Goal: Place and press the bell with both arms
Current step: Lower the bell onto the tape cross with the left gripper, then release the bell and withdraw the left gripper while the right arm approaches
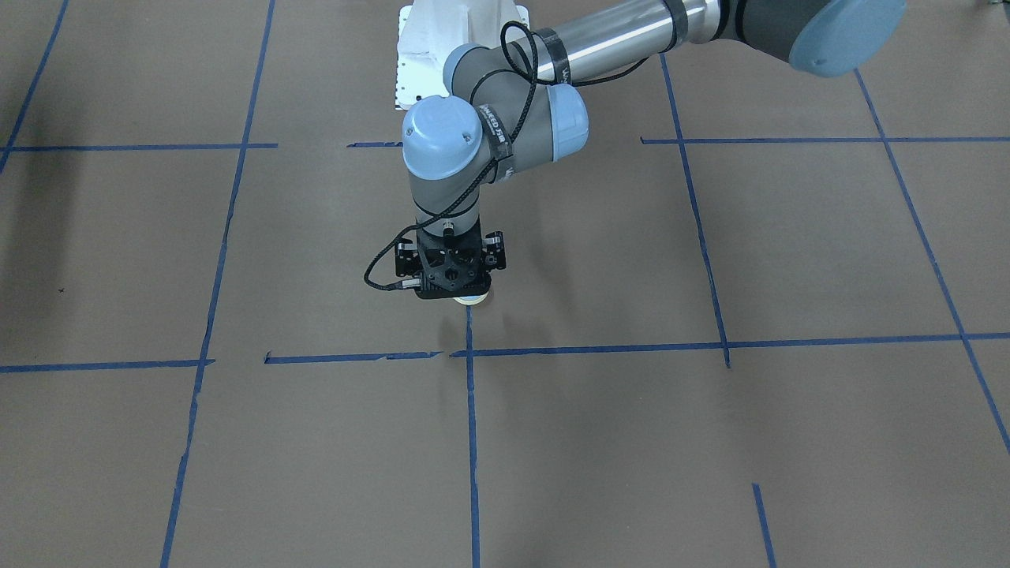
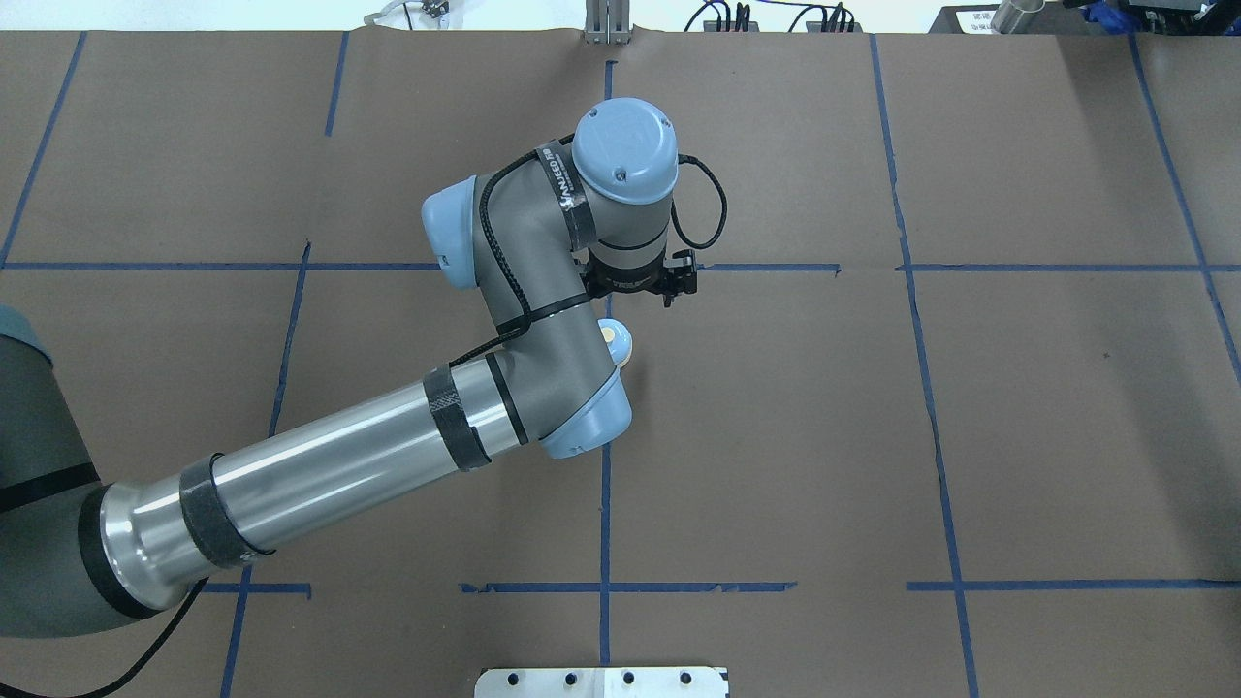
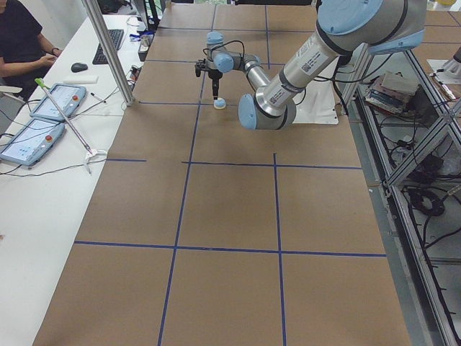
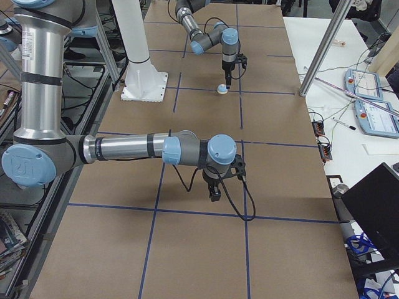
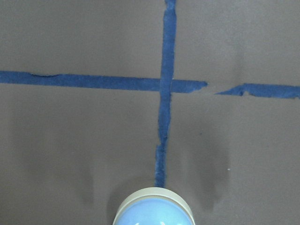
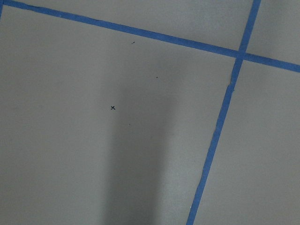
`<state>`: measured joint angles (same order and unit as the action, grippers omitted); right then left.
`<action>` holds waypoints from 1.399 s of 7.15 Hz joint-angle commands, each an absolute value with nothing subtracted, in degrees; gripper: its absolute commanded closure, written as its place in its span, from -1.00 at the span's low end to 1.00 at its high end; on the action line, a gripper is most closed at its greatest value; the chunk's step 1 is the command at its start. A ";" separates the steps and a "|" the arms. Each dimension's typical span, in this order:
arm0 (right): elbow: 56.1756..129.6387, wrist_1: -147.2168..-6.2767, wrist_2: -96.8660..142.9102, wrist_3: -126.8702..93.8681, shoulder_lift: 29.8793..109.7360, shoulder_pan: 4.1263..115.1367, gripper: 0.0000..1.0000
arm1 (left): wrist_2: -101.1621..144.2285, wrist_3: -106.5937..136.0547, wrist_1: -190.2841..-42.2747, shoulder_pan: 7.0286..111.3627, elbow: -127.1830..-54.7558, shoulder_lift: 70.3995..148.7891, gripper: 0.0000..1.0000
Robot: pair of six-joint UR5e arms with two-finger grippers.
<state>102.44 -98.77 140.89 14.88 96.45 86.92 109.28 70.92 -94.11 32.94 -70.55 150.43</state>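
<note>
**Bell half hidden under left gripper**

From overhead, my left arm point(image 2: 339, 465) covers the left side of the bell point(image 2: 619, 342); only a slice of dome and the button show. The bell sits on a tape line point(image 5: 161, 140) at mid-table. The left gripper point(image 4: 228, 80) points straight down just above it; touching or not, wide or narrow, I cannot tell. The right gripper point(image 4: 214, 192) hangs over the table point(image 4: 280, 237), well apart, seen only side-on, so I can't read its jaws either.

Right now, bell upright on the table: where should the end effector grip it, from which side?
Straddle the bell low on its dome, just above the cream base ring, coming straight down. It stands upright and is round, so any finger angle works; avoid the top button.
</note>
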 commanded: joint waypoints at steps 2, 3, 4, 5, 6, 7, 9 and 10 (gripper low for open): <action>106.59 -98.70 141.15 8.06 95.63 86.84 -1.00 | 109.51 70.58 -93.69 37.16 -83.68 140.61 -0.86; 109.83 -98.70 141.41 1.65 94.84 85.18 -1.00 | 111.16 68.31 -93.78 39.44 -92.98 131.92 -0.89; 112.39 -98.70 141.42 -4.86 93.18 81.69 -1.00 | 114.66 62.29 -93.69 42.68 -99.86 125.83 -0.92; 116.50 -98.53 141.15 -13.45 90.73 77.21 -1.00 | 118.79 55.70 -93.78 47.24 -106.11 117.85 -0.92; 118.28 -97.05 140.80 -22.84 85.92 72.38 -1.00 | 122.83 48.15 -94.04 51.03 -110.09 110.99 -0.94; 118.21 -96.60 138.36 -36.95 79.26 66.77 -1.00 | 125.31 42.16 -94.04 54.63 -112.21 105.96 -0.95; 117.34 -96.59 127.23 -57.12 68.43 51.33 -0.64 | 127.79 34.31 -93.87 60.27 -113.72 99.44 -0.98; 114.46 -96.59 120.91 -66.53 62.81 44.63 -0.08 | 127.79 31.75 -93.78 62.03 -115.12 95.92 -1.00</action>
